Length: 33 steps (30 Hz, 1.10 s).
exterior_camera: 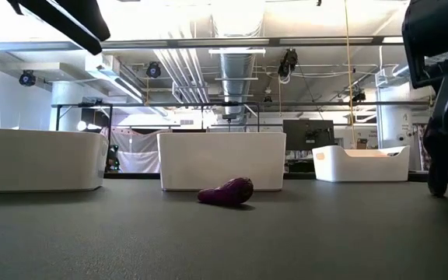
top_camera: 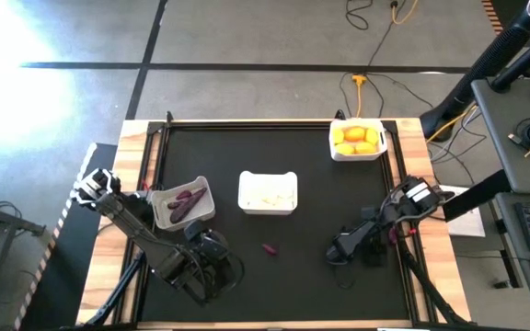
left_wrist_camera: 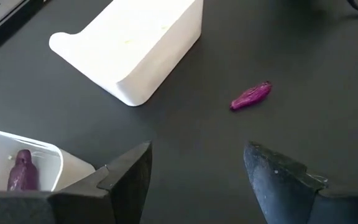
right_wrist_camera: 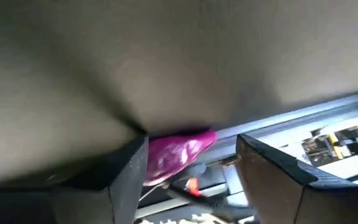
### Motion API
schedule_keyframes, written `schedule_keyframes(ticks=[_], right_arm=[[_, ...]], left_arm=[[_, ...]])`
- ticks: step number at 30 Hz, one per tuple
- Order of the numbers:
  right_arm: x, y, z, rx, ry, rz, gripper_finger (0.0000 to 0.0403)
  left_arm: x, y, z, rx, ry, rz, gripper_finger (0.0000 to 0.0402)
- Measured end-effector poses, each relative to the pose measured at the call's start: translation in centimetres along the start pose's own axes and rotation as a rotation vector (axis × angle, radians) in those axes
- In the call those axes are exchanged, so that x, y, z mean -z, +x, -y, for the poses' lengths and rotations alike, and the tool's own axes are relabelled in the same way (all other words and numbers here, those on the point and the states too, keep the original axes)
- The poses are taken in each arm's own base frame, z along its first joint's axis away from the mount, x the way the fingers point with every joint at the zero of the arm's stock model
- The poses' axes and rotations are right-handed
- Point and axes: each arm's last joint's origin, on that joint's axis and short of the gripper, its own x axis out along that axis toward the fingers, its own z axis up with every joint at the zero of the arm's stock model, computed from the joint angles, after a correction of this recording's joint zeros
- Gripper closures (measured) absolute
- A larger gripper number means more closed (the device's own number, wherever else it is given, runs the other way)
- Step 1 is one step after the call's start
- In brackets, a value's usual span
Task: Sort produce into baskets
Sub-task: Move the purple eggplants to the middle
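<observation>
From above, the sorting looks mostly done. The left basket, at the desk's nine o'clock, holds dark purple eggplants. The middle basket holds pale garlic, and the right basket, at about one o'clock, holds lemons. One loose purple piece lies on the bare desk at six o'clock from the middle basket. The left tool hangs at seven o'clock of the desk, and the right tool is low at four o'clock.

From desk height, the loose purple piece lies on its side, small, glossy and tapered, just in front of the middle basket. The left basket and right basket stand well apart on either side.

In the left wrist view, the left tool is released, with nothing between its jaws. It faces the loose purple piece, with the middle basket beyond it. An eggplant shows inside the left basket.

In the right wrist view, the right tool has its jaws apart and empty, facing the same loose purple piece. The piece is shiny and magenta and lies on the desk, clear of both fingers, so it is not clamped. That leaves one purple piece, by my judgement, for the left basket.
</observation>
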Motion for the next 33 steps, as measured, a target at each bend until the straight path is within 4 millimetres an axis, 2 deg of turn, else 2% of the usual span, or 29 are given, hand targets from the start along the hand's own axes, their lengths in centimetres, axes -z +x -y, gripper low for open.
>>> schedule_keyframes(ticks=[7,9,16,21,28,33], right_arm=[[1.1,-2.5,-0.4,-0.082,0.11,-0.014,0.016],[1.3,-2.6,-0.5,-0.083,0.137,-0.007,0.0151],[1.1,-0.2,-0.1,-0.065,0.103,-0.046,0.0103],[1.0,1.9,-0.1,-0.179,0.068,-0.086,0.0089],[0.9,2.4,0.2,-0.145,0.072,-0.056,0.0116],[0.9,2.4,0.2,-0.13,0.082,-0.054,0.0166]], left_arm=[[0.0,0.0,-0.2,-0.016,0.012,-0.002,0.0164],[0.0,0.1,-0.2,-0.02,0.012,0.005,0.0164],[0.0,0.2,-0.3,-0.032,0.016,0.016,0.0164],[0.0,0.2,-0.4,-0.035,0.02,0.016,0.0164],[0.1,0.0,-0.5,-0.037,0.02,0.016,0.0164],[0.0,0.0,-0.5,-0.038,0.019,0.017,0.0164]])
